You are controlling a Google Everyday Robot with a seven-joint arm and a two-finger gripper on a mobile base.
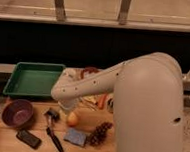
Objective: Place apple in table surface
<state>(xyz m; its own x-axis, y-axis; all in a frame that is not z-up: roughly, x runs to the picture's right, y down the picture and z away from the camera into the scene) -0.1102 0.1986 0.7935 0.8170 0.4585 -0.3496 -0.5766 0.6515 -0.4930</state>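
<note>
The apple (72, 118), small, round and yellow-orange, rests on the light wooden table surface (87, 121) near the middle. My gripper (67, 109) hangs at the end of the white arm, just above and to the left of the apple, very close to it. The arm's wrist (69, 91) hides the gripper's upper part. I cannot tell whether the gripper touches the apple.
A green tray (33, 78) stands at the back left. A purple bowl (17, 113), a black phone (28, 139) and a black brush (54, 134) lie left. A blue sponge (76, 137) and dark grape bunch (100, 133) lie in front. A carrot (102, 100) lies behind the arm.
</note>
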